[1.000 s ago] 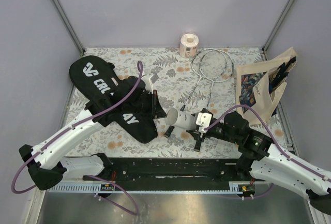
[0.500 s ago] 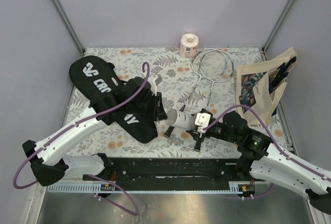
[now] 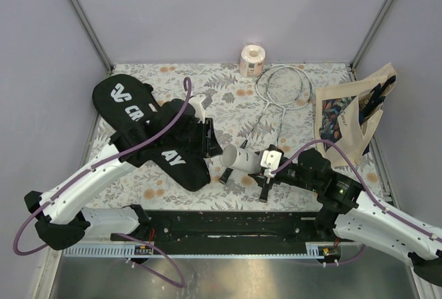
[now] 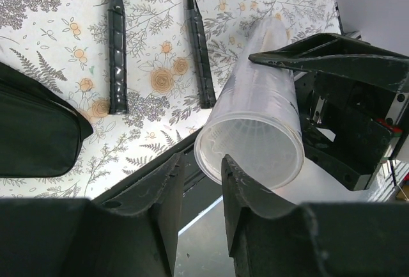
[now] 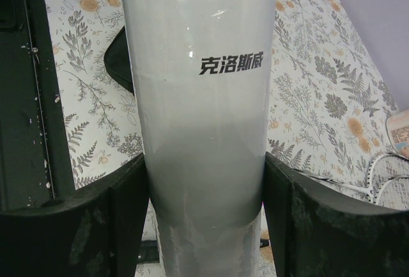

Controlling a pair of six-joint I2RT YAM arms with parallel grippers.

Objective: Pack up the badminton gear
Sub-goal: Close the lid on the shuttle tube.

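Note:
The white tube (image 3: 242, 155) lies level above the table, and my right gripper (image 3: 266, 172) is shut on it; in the right wrist view the tube (image 5: 198, 85) fills the gap between both fingers of the right gripper (image 5: 204, 194). My left gripper (image 3: 209, 136) is open with nothing between its fingers, just left of the tube's end. The left wrist view shows the left gripper (image 4: 201, 162) in front of the tube's round end (image 4: 250, 152). The black racket bag (image 3: 141, 123) lies at the left under my left arm. Two rackets (image 3: 283, 88) lie at the back, with their black handles (image 4: 115, 47) pointing toward me.
A beige printed tote bag (image 3: 352, 116) leans at the right wall. A pinkish paper roll (image 3: 252, 59) stands at the back edge. The black base rail (image 3: 228, 223) runs along the near edge. Grey walls close in both sides.
My left gripper's fingers, shut a second ago, have parted. The left wrist shifted slightly near the tube's end. The right arm and the tube have not moved.

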